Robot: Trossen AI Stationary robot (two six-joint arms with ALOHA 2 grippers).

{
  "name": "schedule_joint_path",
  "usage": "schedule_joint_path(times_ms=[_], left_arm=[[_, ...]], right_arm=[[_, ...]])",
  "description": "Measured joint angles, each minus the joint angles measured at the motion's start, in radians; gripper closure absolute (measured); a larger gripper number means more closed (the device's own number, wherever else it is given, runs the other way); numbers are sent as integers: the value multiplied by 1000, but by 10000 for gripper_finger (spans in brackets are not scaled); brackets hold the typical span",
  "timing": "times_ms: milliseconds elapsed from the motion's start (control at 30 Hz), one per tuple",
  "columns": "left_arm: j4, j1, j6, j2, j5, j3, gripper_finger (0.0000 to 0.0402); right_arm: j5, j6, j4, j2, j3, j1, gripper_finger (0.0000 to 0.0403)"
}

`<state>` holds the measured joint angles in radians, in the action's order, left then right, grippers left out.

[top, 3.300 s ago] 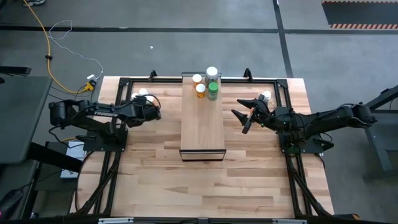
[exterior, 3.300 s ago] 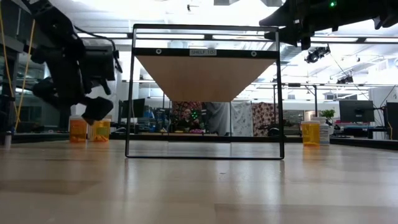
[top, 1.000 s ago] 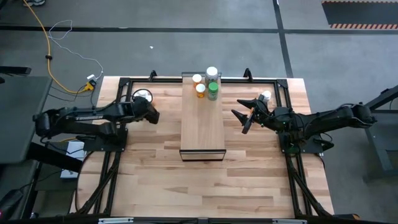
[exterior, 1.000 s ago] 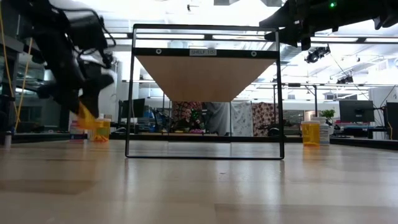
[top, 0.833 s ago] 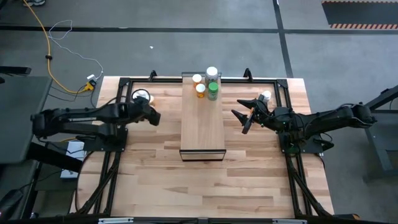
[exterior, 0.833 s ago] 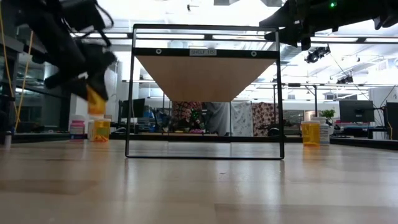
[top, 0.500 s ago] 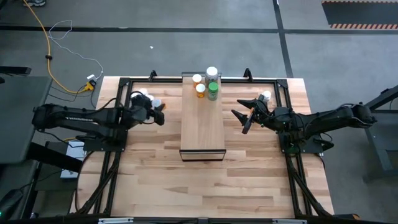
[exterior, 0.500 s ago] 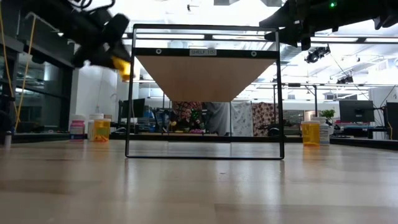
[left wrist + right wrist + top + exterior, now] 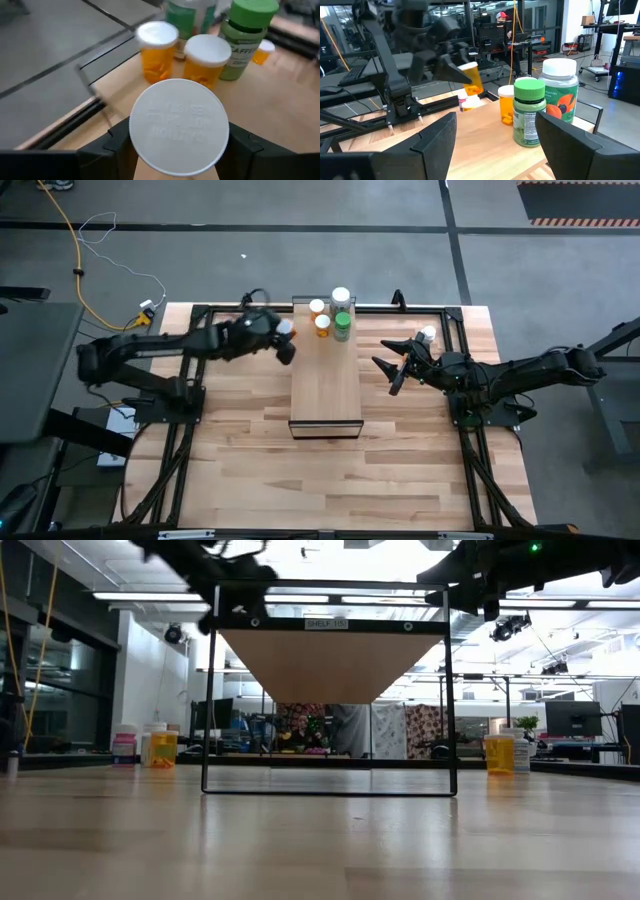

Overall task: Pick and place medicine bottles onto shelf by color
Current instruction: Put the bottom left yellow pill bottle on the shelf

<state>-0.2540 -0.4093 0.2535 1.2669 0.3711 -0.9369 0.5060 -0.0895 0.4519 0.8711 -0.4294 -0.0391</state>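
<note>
My left gripper (image 9: 284, 340) is shut on an orange medicine bottle (image 9: 471, 79) with a white cap (image 9: 179, 127), above the left edge of the shelf (image 9: 325, 380) near its far end. Two orange bottles (image 9: 322, 323), a green one (image 9: 342, 328) and a taller white-capped one (image 9: 340, 298) stand upright on the shelf's far end. My right gripper (image 9: 393, 370) hangs open to the right of the shelf, with nothing between its fingers. My left gripper pinches the orange bottle's body between its two fingers (image 9: 116, 145), just under the white cap (image 9: 150, 150), one finger on either side. It comes from the table's left, slanting down. The bottle is lifted clear and tilted, its bottom (image 9: 475, 90) toward the shelf.
An orange bottle (image 9: 163, 748) and a pale one (image 9: 125, 745) stand on the table's far left; an orange one (image 9: 498, 753) and a white-capped one (image 9: 428, 334) stand far right. A black frame (image 9: 200, 315) rims the table. The shelf's near part (image 9: 325, 400) is bare.
My left gripper has lifted the orange bottle off the table's far left, risen and swung toward the shelf, rolling as it went. The bottle now hangs tilted over the shelf's left edge.
</note>
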Motion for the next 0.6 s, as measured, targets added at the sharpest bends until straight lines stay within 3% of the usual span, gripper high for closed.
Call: schedule_joint_path(times_ms=[233, 600], left_arm=[[-42, -75, -111, 191, -169, -180, 209], [-73, -126, -119, 278, -175, -212, 209]], right_arm=[[2, 0, -7, 0, 0, 0, 141], [2, 3, -10, 0, 0, 0, 141]])
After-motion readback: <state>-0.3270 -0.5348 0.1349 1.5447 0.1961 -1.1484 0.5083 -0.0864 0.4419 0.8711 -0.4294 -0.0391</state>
